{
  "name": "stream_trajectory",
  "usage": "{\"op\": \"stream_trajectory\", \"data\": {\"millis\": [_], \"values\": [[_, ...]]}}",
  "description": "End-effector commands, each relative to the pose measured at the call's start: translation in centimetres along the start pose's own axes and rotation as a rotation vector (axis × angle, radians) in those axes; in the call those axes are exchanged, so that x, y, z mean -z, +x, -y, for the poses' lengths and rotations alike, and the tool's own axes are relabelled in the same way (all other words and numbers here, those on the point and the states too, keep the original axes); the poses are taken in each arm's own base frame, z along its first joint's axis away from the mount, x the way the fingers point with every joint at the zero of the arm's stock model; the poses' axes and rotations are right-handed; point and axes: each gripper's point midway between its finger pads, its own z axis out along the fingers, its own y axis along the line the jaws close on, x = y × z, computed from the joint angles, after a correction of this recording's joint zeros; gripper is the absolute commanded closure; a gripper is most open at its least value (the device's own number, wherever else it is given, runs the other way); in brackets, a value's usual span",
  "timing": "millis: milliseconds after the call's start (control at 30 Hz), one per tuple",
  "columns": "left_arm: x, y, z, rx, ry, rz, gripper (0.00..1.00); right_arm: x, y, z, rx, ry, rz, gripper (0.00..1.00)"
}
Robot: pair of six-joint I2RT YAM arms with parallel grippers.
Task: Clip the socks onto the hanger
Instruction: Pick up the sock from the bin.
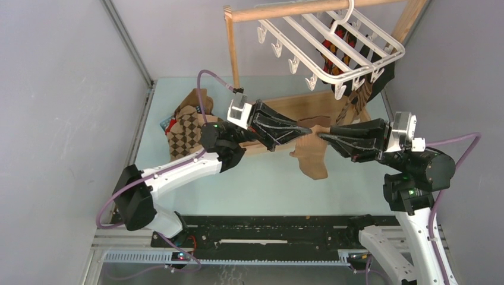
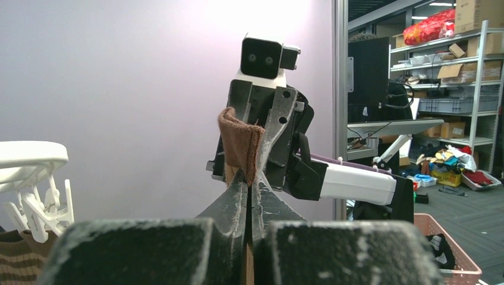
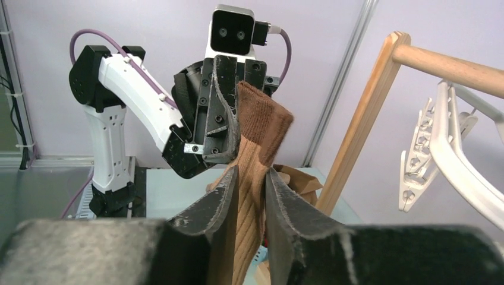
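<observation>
Two grippers meet nose to nose over the table, sharing one plain tan sock (image 1: 313, 159). My left gripper (image 1: 308, 127) is clenched on the sock's cuff. My right gripper (image 1: 321, 136) has a jaw on each side of the same cuff, and the fabric fills the gap. I cannot tell whether it is pinching yet. The rest of the sock hangs loose below both grippers.

Up and beyond the right gripper, the white hanger (image 1: 368, 65) dangles from a wooden rail (image 1: 285, 10). A few dark and patterned socks (image 1: 356, 101) already hang on its far side, while the near clips look unused. Behind the left gripper's wrist lies a pile of argyle socks (image 1: 187, 127). I judge the job partly done: this sock and that pile remain.
</observation>
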Motion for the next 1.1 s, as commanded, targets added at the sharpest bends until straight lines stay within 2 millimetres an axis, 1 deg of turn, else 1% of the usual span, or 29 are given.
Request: {"op": "stream_trajectory", "data": {"millis": [0, 133, 167, 200, 233, 300, 333, 400, 433, 467, 500, 533, 633, 700, 733, 767, 900, 1000, 1067], "values": [[-1.5, -3.6, 1.4, -0.049, 0.045, 0.078, 1.00, -0.4, -2.2, -0.3, 0.023, -0.003, 0.048, 0.78], [-1.4, -3.6, 0.9, -0.047, 0.016, 0.082, 1.00, -0.3, -2.4, -0.3, 0.033, 0.007, 0.044, 0.97], [-1.4, -3.4, 0.6, -0.047, 0.001, 0.079, 1.00, -0.2, -2.4, -0.1, 0.033, 0.018, 0.041, 1.00], [-1.3, -3.3, 0.4, -0.044, -0.018, 0.073, 0.99, -0.1, -2.4, 0.1, 0.032, 0.034, 0.037, 1.00], [-1.2, -3.2, 0.1, -0.044, -0.035, 0.068, 0.96, 0.1, -2.4, 0.2, 0.029, 0.047, 0.034, 1.00], [-0.8, -2.8, -0.6, -0.037, -0.087, 0.057, 0.83, 0.5, -2.1, 0.6, 0.019, 0.086, 0.016, 1.00], [-0.5, -2.7, -1.0, -0.042, -0.116, 0.048, 0.74, 0.8, -1.7, 1.0, 0.011, 0.111, 0.000, 1.00], [0.4, -1.9, -2.0, -0.058, -0.197, 0.009, 0.53, 1.7, -0.8, 1.5, 0.009, 0.165, -0.045, 1.00], [1.1, -1.5, -3.0, -0.087, -0.266, -0.021, 0.45, 2.3, -0.1, 1.6, 0.012, 0.192, -0.075, 1.00], [1.9, -0.9, -3.5, -0.085, -0.313, -0.061, 0.37, 2.8, 0.7, 2.0, 0.009, 0.225, -0.107, 1.00], [2.7, -0.7, -4.2, -0.120, -0.369, -0.089, 0.28, 3.5, 1.4, 2.0, 0.009, 0.255, -0.136, 1.00], [3.3, -0.5, -4.5, -0.135, -0.406, -0.113, 0.21, 4.2, 2.3, 2.1, 0.015, 0.285, -0.171, 1.00], [4.5, -0.4, -5.2, -0.153, -0.481, -0.143, 0.02, 6.1, 4.0, 2.5, 0.048, 0.375, -0.239, 1.00], [4.5, -0.3, -5.7, -0.144, -0.500, -0.156, 0.00, 7.1, 4.7, 3.0, 0.084, 0.434, -0.270, 1.00], [4.1, -0.4, -5.8, -0.137, -0.497, -0.161, 0.00, 7.9, 5.0, 3.7, 0.106, 0.485, -0.292, 1.00], [3.9, 0.2, -6.1, -0.120, -0.494, -0.175, 0.00, 8.4, 5.1, 4.1, 0.117, 0.515, -0.302, 1.00], [2.7, 1.4, -6.6, -0.077, -0.474, -0.179, 0.00, 10.2, 6.2, 5.0, 0.141, 0.607, -0.348, 1.00], [2.2, 3.1, -6.7, -0.096, -0.463, -0.180, 0.03, 11.0, 7.0, 5.3, 0.140, 0.649, -0.368, 1.00], [1.9, 3.7, -7.0, -0.129, -0.462, -0.171, 0.06, 11.4, 7.2, 5.4, 0.140, 0.668, -0.371, 1.00]]}}
